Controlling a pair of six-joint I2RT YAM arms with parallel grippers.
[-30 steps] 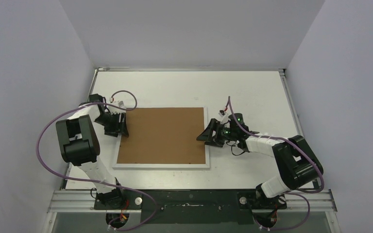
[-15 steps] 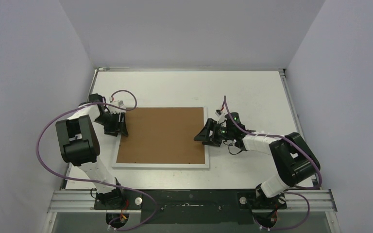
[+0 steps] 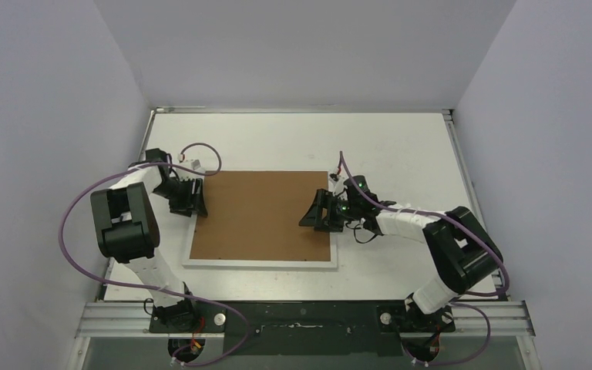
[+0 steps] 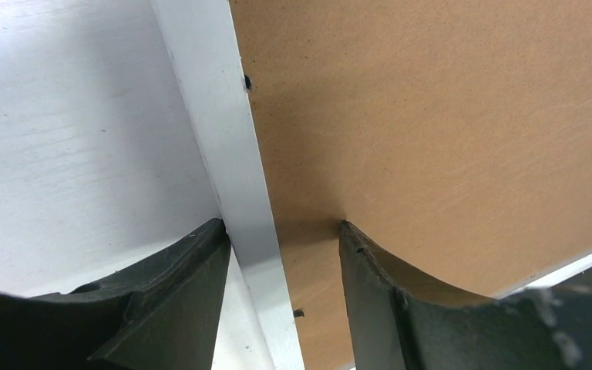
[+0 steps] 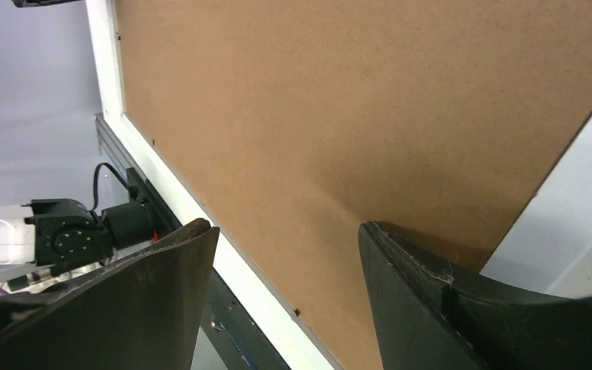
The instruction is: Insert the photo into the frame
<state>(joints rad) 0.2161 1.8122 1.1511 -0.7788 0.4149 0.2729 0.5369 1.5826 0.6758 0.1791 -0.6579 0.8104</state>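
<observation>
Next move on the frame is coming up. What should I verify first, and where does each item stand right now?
1. Frame on the table, brown back up: ok.
2. Left gripper open, astride the frame's left edge, one finger on the table side and one on the back: ok.
3. Right gripper open over the right part of the back, holding nothing: ok.
4. Photo located: not ok, no view shows it.
5. Back fastened into the frame: cannot tell.
</observation>
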